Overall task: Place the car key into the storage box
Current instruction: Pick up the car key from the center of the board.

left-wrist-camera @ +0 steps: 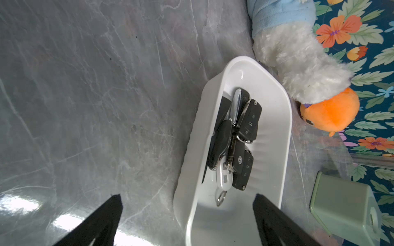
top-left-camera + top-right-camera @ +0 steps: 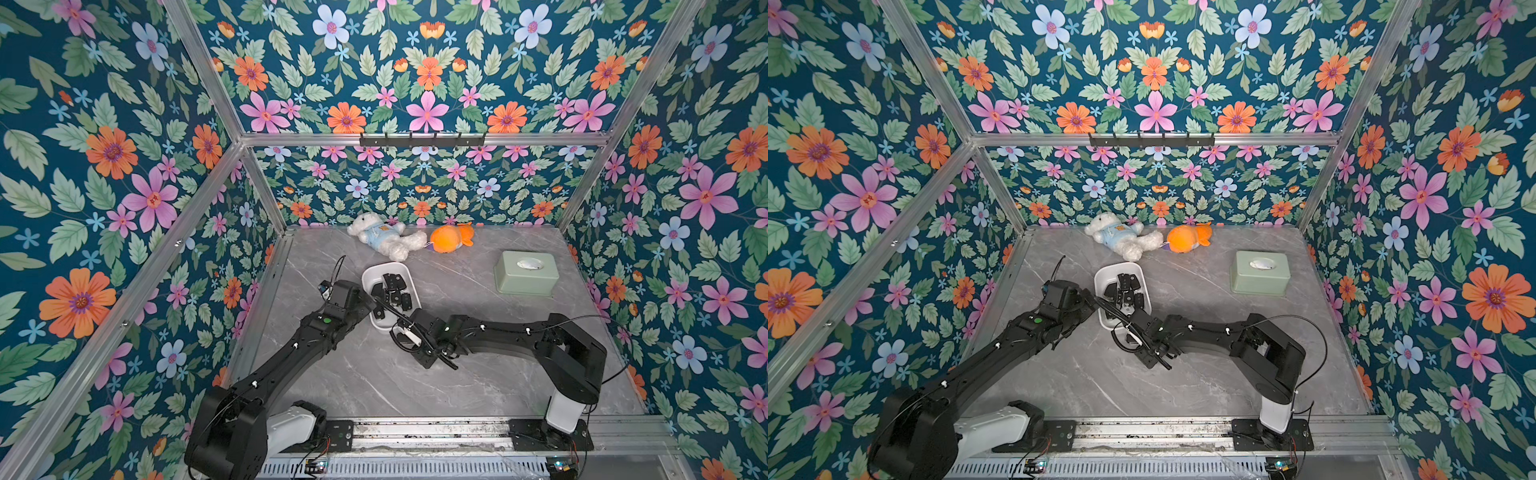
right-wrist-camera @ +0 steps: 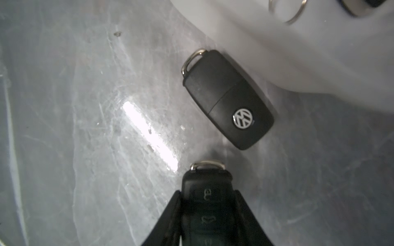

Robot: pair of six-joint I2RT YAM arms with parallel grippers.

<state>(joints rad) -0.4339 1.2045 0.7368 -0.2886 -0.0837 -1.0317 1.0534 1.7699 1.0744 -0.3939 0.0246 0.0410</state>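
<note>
A Volkswagen key (image 3: 228, 99) is seen just beside the key-filled storage box (image 3: 298, 53). A black buttoned car key (image 3: 205, 181) is clamped in the right claw (image 3: 206, 194); the left claw (image 1: 187, 198) is spread open.

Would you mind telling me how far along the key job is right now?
Done: several car keys already lie in the white storage box. In hand: the right hand is shut on another key, outside the box. Left: that key must go in, and a logo-marked key lies on the table beside the box. The left hand is open, empty.
</note>
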